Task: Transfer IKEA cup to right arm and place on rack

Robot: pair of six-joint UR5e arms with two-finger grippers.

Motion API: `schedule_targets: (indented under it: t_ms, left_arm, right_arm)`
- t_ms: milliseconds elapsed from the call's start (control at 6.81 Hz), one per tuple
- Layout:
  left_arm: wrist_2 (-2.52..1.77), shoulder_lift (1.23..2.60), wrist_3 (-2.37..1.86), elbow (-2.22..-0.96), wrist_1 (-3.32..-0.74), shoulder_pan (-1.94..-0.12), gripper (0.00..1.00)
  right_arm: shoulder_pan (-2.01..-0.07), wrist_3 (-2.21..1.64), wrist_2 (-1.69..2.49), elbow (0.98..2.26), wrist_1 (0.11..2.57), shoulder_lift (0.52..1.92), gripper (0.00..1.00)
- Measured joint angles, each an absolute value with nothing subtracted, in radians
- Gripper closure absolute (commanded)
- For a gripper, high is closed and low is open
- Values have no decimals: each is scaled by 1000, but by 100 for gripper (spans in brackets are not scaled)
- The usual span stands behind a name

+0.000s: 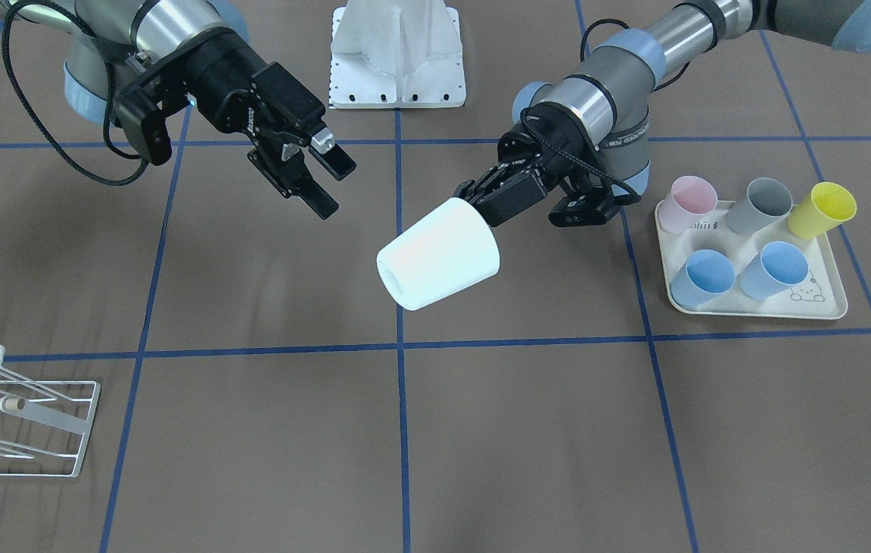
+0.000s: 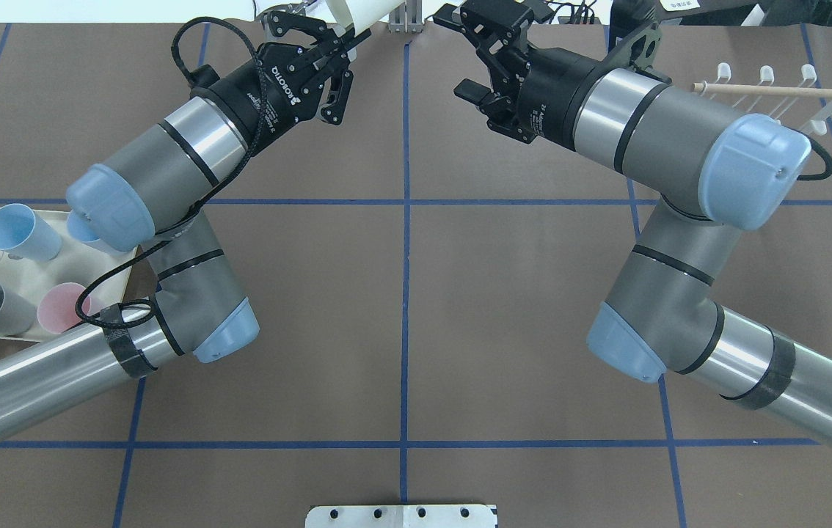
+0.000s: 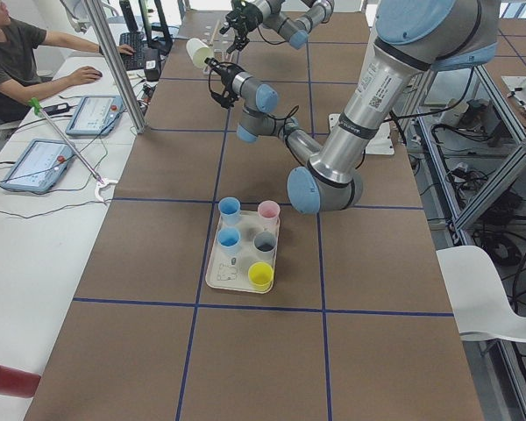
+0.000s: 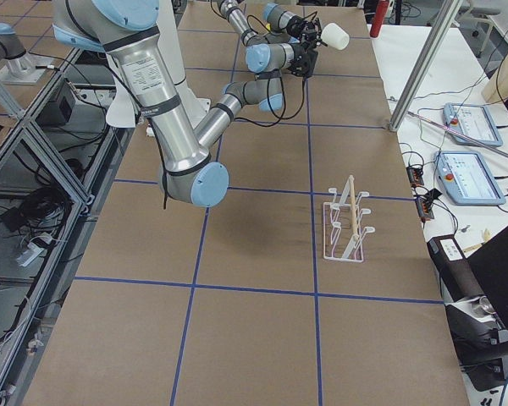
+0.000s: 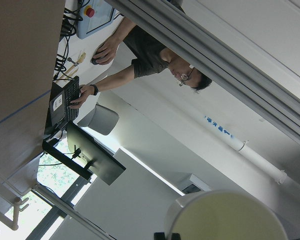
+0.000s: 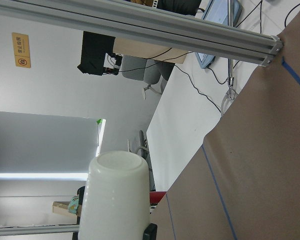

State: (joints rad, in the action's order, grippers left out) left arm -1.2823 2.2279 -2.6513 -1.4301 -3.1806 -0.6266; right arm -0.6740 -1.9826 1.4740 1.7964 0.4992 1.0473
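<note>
The brown counter (image 1: 528, 430) carries the white wire rack (image 1: 28, 418) at the robot's right end, probably beyond the left arm's reach. The white cup (image 1: 439, 253) is therefore offered in the air over mid-counter, lying sideways. The left gripper (image 1: 475, 201) pinches its wide end, and the right gripper (image 1: 332, 184) hovers near with fingers spread.

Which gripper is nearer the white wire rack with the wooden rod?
Right. Right gripper, open, hangs toward the white wire rack; left gripper, holding the white plastic cup, is farther off.
</note>
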Motion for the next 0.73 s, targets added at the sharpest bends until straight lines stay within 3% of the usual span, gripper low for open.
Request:
schedule_targets:
  t_ms: [735]
  left_arm:
    - [-1280, 2240, -2643, -1433, -3177, -585, 100]
  right_arm:
    - [-671, -1983, 1459, 1779, 499, 1042, 1]
